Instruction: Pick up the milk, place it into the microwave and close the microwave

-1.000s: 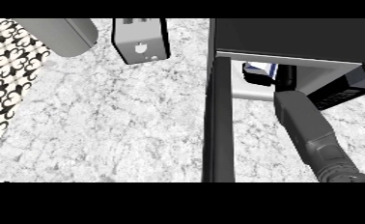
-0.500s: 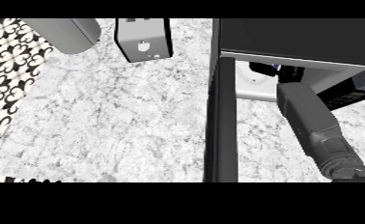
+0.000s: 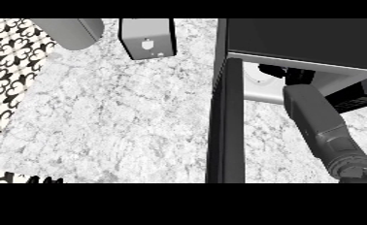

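The microwave (image 3: 301, 37) stands at the right, and its open door (image 3: 226, 122) shows edge-on as a dark upright bar. My right forearm (image 3: 319, 127) reaches into the cavity. My right hand (image 3: 290, 74) is black and mostly hidden under the microwave's top. It is curled on the milk (image 3: 254, 76), which is hidden from view. Only the fingertips of my left hand (image 3: 30, 179) show at the lower left edge, pointing straight up, at rest.
A grey box (image 3: 147, 37) with a small emblem stands at the back of the marbled counter (image 3: 122, 117). A rounded grey object (image 3: 68, 30) lies at the back left. A black-and-white patterned surface (image 3: 16, 69) runs along the left edge.
My right arm has pushed deeper into the microwave and the milk's blue label no longer shows. My left hand's fingertips have come into view at the lower left.
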`<move>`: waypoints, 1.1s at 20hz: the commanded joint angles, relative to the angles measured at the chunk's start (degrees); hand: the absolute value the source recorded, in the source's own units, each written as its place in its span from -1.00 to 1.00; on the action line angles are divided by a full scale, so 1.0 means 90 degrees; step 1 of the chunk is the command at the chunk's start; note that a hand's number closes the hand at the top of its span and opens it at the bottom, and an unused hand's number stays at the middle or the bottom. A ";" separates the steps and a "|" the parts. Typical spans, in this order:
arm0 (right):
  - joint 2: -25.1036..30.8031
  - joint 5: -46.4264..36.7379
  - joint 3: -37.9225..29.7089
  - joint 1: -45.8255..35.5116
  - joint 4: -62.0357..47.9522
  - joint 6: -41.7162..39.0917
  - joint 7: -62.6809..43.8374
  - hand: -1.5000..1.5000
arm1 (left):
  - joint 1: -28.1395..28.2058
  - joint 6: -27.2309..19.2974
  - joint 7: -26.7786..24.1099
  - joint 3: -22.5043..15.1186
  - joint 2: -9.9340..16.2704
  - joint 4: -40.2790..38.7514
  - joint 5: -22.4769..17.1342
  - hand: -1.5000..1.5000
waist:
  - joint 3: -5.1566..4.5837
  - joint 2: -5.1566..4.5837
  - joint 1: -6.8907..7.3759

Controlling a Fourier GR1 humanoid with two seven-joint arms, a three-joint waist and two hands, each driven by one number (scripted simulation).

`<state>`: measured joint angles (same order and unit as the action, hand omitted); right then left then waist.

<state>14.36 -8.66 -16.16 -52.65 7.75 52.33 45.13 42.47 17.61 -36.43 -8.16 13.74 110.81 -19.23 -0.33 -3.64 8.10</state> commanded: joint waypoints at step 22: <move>-0.0596 -0.1306 0.1098 -0.0451 -0.0728 -0.0719 -0.1079 -1.00 | -0.0429 -0.0005 0.0037 0.0053 0.0025 -0.0140 0.0148 -1.00 | 0.0093 -0.0028 0.0144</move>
<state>10.16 -20.62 -6.12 -56.10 1.10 49.67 35.41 38.82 17.59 -36.14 -7.22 14.16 109.11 -18.23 0.28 -3.60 9.08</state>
